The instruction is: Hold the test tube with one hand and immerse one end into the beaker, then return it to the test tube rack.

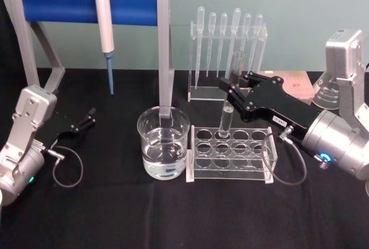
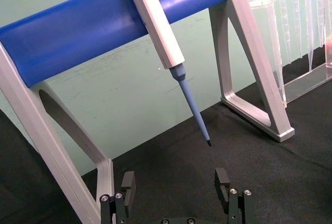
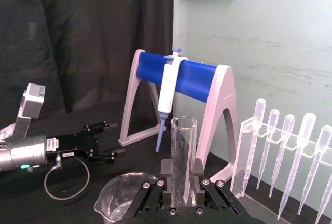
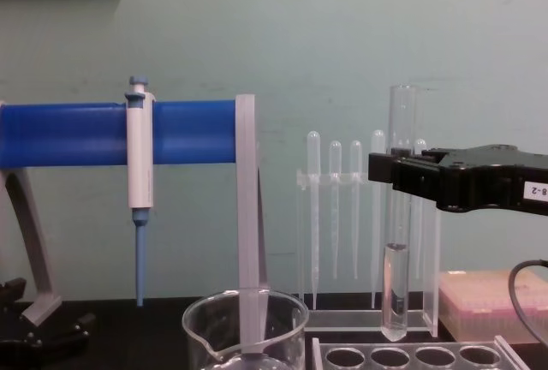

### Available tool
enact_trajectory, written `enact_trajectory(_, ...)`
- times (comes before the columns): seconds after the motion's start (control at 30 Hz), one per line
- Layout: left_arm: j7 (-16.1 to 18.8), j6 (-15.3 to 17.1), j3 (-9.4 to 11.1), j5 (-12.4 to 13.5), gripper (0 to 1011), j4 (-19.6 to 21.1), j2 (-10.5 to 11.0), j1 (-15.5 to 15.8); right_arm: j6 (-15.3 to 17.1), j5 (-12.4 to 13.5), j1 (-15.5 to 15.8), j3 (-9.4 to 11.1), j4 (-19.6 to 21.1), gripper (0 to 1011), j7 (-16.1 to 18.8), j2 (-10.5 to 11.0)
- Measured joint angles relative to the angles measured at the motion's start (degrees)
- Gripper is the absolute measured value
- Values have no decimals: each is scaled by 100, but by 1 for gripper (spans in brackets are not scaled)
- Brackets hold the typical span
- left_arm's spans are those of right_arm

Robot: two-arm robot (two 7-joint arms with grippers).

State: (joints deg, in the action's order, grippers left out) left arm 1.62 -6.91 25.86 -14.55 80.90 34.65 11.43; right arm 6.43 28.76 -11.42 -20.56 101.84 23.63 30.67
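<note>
Test tube (image 4: 396, 293) upright, bottom just above rack (image 1: 230, 174) | right claw (image 1: 230, 83) pinching it | left claw (image 1: 89, 117) spread

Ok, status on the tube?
Right gripper shut on tube, upright, low end just over rack, back row. Left gripper open, parked far left. Beaker beside rack, left of it.

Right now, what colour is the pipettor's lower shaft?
Blue; best seen on the pipettor in left wrist view.
</note>
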Motion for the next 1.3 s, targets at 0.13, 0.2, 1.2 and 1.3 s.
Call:
enact_trajectory(0.13,0,0,0,0,1000,0,0,0,0,0,0,0,0,227,0,0)
enact_trajectory(0.2,0,0,0,0,1000,0,0,0,0,0,0,0,0,227,0,0)
enact_trajectory(1.2,0,0,0,0,1000,0,0,0,0,0,0,0,0,227,0,0)
enact_trajectory(1.3,0,0,0,0,1000,0,0,0,0,0,0,0,0,227,0,0)
